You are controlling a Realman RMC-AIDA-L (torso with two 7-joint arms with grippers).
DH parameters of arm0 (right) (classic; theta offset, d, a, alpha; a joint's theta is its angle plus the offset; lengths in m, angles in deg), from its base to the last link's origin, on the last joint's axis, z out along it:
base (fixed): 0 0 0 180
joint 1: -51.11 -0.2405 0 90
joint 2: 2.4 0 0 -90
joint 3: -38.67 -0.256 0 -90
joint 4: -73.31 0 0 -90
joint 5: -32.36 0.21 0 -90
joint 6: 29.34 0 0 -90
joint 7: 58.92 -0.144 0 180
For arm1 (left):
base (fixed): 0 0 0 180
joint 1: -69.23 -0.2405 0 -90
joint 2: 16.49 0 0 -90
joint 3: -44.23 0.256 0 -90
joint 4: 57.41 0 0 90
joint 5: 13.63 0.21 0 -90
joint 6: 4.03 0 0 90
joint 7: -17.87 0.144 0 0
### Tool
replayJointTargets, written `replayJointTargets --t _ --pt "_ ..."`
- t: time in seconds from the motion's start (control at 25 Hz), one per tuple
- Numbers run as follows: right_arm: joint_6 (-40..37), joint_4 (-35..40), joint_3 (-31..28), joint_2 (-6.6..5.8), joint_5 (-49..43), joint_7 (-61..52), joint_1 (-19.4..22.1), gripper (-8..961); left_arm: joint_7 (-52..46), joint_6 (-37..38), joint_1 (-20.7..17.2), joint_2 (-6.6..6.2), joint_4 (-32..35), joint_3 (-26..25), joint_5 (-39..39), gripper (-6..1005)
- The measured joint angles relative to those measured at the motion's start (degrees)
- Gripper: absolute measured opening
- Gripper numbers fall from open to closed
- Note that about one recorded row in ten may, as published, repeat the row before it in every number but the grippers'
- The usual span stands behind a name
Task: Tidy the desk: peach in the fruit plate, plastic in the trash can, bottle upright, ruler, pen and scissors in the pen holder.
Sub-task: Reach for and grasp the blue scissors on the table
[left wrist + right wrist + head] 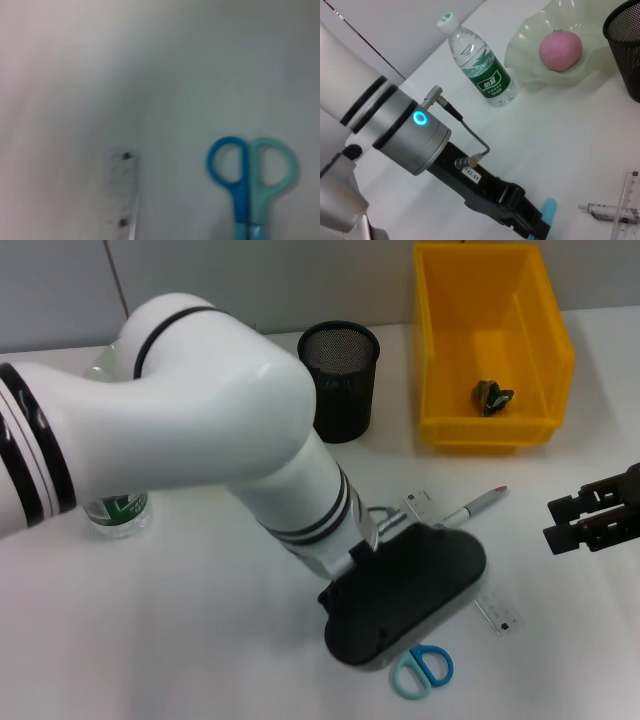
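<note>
So the left gripper [405, 590] is down low over the white worktop [200, 620], right on top of the scissors [423, 670]. Its black body covers the blades, and only the blue and teal handle loops stick out on the robot's side of it. Can't tell how far its fingers are spread, the wrist hides them. From the left wrist camera the scissors sit just under the gripper with the clear ruler [497, 612] lying right beside them.

That ruler runs under the gripper too, one end poking out on the far side and the other on the right. The pen [478, 506] is just beyond the gripper, touching or crossing the ruler's far end, hard to say which.

The right gripper [590, 518] hangs off to the right, well apart from all that, with its fingers spread wide and nothing in them.

Farther back from the left gripper is the black mesh pen holder [341, 380], and to the right of that the yellow bin [490, 340] with a crumpled bit of plastic [492, 396] already inside.

The bottle [480, 67] stands upright partly hidden beneath the left arm, and the peach [560, 50] is sitting in the pale green fruit plate [530, 60] next to the pen holder.
</note>
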Motion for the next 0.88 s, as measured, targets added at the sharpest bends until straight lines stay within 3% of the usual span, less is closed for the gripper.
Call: replayJointTargets --t 0.08,0.24,0.32,0.4,0.48,0.64,0.68,0.84,0.88 --pt "-0.05 0.00 -0.08 -0.07 0.00 0.26 0.03 720 -0.62 0.58 -0.46 0.00 0.26 -3.21 0.00 325" --pt "-0.15 0.00 -0.03 -0.24 -0.02 0.28 -0.01 720 -0.62 0.58 -0.46 0.00 0.26 -3.21 0.00 325" --pt "-0.17 -0.08 0.01 -0.27 -0.22 0.66 0.02 719 -3.53 3.54 -3.96 0.00 3.06 -14.63 -0.64 325" --pt "-0.17 -0.29 0.02 -0.32 -0.24 1.04 0.16 719 -3.53 3.54 -3.96 0.00 3.06 -14.63 -0.64 326" --pt "-0.20 -0.50 0.02 -0.39 -0.25 1.26 0.32 719 -7.49 6.45 -9.07 -0.05 7.37 -23.05 -1.42 326" --pt "-1.00 -0.45 -0.08 -0.48 -0.39 1.90 0.52 720 -11.62 8.89 -12.50 -0.24 9.39 -28.45 -3.39 326" --pt "-1.84 -0.38 -0.24 -0.51 -0.42 2.51 0.70 720 -14.57 11.39 -14.82 -0.39 9.70 -33.00 -5.66 326" --pt "-2.63 -0.38 -0.07 -0.53 -0.41 2.71 0.86 721 -16.95 15.41 -18.66 -0.46 9.85 -39.62 -9.51 326" --pt "-3.07 -0.50 0.17 -0.39 -0.41 1.86 0.65 721 -17.06 18.10 -21.51 -0.55 10.14 -43.49 -12.85 326"
